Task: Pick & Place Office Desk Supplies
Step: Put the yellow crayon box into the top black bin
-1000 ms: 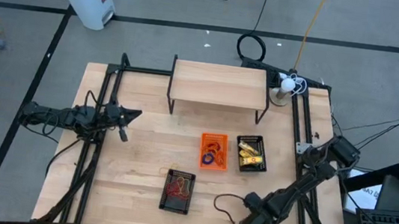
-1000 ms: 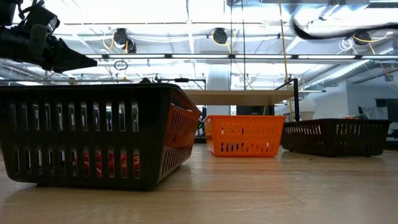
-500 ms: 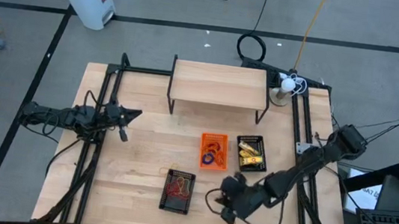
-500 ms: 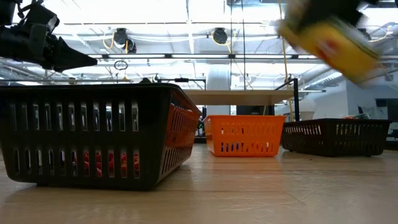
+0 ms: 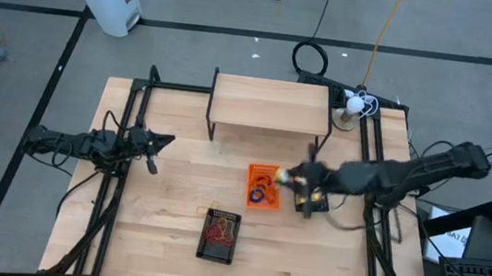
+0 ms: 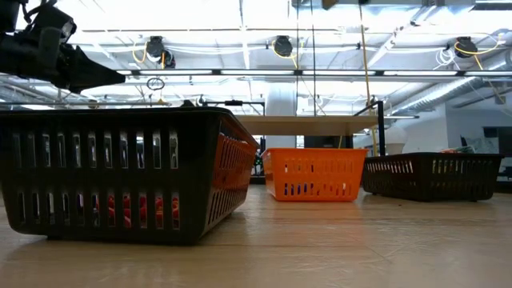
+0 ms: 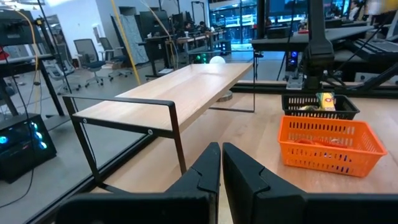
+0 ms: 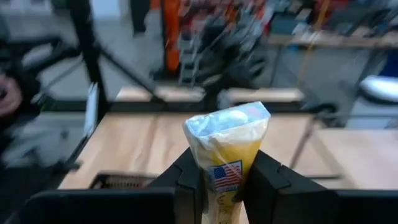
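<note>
Upright, yellow packet (image 8: 227, 149) pinched in right gripper (image 8: 225, 180)

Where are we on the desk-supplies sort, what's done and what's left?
Done: the three baskets already hold items, the orange basket rings and bands, the black basket red bands, the far black basket yellow packets. In hand: the right gripper is shut on a yellow packet, above that far basket. Left gripper waits shut at the table's left edge. Left: dropping this packet.

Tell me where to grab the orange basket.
Grip the orange basket by the rim of the long wall facing the left arm, coming straight down: the top is open and the wall is thin. The opposite side likely sits too close to the black basket.
</note>
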Available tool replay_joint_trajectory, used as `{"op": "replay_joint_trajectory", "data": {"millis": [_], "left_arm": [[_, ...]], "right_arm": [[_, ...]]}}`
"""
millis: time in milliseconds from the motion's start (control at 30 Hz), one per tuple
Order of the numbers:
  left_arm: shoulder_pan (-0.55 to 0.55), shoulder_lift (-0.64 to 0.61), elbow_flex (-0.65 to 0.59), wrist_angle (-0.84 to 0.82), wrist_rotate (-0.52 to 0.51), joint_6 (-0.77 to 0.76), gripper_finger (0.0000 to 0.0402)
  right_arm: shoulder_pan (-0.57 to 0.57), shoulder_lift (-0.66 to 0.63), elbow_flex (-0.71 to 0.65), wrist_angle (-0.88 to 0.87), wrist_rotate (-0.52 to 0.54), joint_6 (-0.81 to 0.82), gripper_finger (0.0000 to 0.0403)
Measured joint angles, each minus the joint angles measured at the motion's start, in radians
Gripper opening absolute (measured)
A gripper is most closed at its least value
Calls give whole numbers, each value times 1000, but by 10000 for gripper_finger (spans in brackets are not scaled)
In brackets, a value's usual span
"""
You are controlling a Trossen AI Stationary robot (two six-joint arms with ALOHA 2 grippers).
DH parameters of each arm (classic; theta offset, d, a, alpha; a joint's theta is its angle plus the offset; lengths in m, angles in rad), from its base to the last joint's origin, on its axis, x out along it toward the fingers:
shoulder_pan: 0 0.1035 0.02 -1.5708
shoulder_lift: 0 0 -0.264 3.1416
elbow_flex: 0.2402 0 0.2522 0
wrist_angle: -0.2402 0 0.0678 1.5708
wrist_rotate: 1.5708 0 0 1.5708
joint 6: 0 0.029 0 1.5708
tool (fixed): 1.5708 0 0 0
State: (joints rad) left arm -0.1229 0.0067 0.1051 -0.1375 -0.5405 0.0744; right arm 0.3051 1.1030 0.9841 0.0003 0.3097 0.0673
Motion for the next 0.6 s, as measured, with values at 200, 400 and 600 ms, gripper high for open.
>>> {"op": "replay_joint_trajectory", "data": {"millis": [200, 400, 600], "left_arm": [[0, 0, 0, -1, 9, -16, 21], [0, 0, 0, -12, 8, -39, 21], [0, 0, 0, -48, 8, -58, 21]], "right_arm": [[-89, -298, -269, 175, 4, 22, 69], [-95, -536, -561, 318, 1, 20, 61], [-101, -747, -778, 535, -4, -7, 69]]}}
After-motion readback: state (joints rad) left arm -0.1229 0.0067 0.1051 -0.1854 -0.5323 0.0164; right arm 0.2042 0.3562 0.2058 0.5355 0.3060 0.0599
